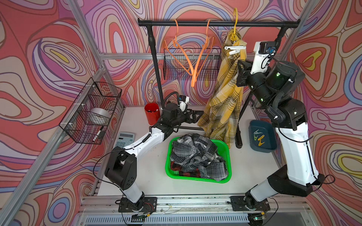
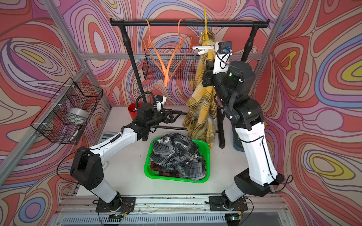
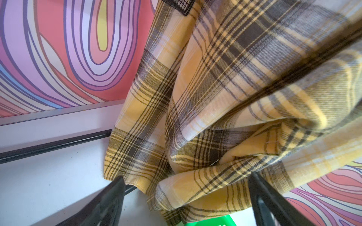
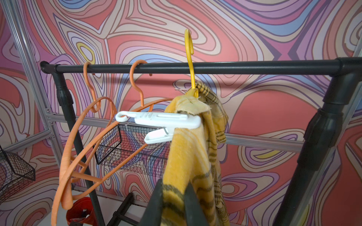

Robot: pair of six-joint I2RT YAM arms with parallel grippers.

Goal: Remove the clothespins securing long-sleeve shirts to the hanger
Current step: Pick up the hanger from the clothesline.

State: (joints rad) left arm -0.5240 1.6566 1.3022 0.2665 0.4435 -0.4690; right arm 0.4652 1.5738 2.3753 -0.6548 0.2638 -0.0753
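One clothespin above right gripper (clamping shirt).

A black garment rack stands at the back of a white desk, its 2 uprights carrying 1 horizontal bar. Behind the rack and to both sides of it, the walls bear a swirling print of red, pink, lilac, blue and yellow loops. Aluminium framing crosses the wall behind the rack, where a rear wire basket hangs. A side wire basket is fixed left of the rack in both top views. The light is even, and the bar throws a soft shadow on the wall behind.
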